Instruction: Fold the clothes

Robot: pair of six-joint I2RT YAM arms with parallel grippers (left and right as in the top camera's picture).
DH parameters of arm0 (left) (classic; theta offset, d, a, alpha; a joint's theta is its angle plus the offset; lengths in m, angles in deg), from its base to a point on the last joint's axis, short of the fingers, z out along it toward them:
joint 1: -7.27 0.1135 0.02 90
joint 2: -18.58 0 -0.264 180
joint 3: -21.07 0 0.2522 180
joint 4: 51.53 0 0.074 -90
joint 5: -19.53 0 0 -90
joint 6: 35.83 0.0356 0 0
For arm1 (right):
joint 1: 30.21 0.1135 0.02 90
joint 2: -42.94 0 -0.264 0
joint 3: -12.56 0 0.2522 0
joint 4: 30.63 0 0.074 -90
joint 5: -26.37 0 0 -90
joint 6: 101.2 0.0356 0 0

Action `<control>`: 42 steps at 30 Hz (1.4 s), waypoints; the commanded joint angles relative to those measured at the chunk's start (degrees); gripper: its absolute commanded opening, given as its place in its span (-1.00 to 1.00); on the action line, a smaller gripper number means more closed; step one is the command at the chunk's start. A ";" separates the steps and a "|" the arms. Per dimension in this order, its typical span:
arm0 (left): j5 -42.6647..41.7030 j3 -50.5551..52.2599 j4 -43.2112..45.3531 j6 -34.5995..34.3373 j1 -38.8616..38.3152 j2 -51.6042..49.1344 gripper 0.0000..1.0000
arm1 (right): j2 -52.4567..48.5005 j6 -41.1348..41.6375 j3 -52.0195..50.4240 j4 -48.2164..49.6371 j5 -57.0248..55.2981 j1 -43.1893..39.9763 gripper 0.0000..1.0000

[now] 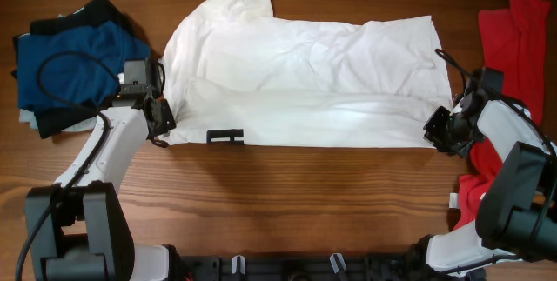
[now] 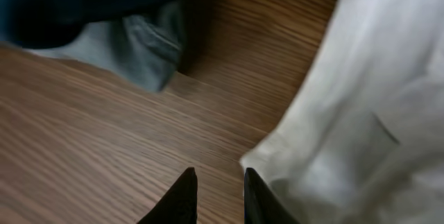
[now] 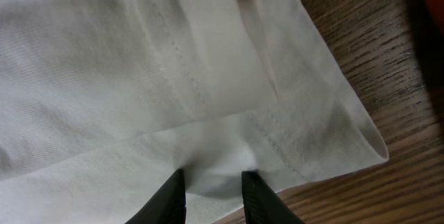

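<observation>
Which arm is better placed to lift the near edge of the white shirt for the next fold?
Right. The right gripper is part open over the white shirt's near hem. The left gripper has only bare table in its gap, beside the shirt's corner.

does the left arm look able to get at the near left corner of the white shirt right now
Probably yes. The left gripper sits right at the corner of the white shirt, with only bare table beside it, and the blue pile lies off to one side, not over it.
</observation>
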 commanded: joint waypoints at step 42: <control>-19.47 2.82 -3.80 -0.04 -0.07 0.72 -0.92 | -1.51 0.63 -1.73 0.37 -5.73 -0.52 -0.45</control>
